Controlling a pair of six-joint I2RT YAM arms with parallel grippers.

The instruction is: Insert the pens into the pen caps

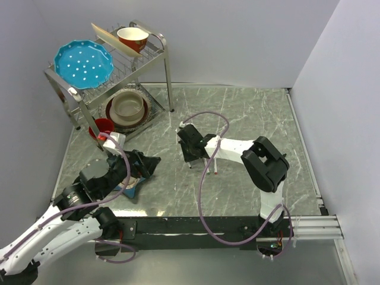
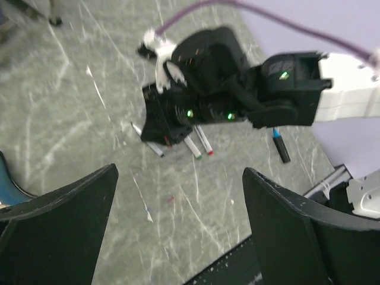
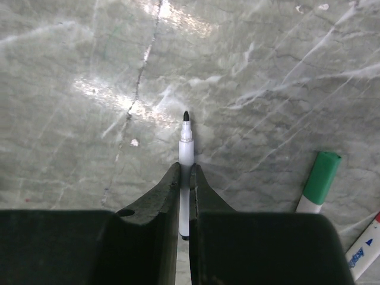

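Over the table (image 3: 71,53), black-tipped pen (image 3: 186,139) pinched by its barrel in the clamped right gripper (image 3: 184,172), tip bare. Best held firm and straight while lining up for capping. Left gripper (image 2: 180,178) spread wide, holding nothing.

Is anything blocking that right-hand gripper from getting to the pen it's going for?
Nothing visible does. The right gripper is shut on the black-tipped pen, whose tip pokes out ahead of the fingers over the table. The green-capped pen lies off to one side, apart from it.
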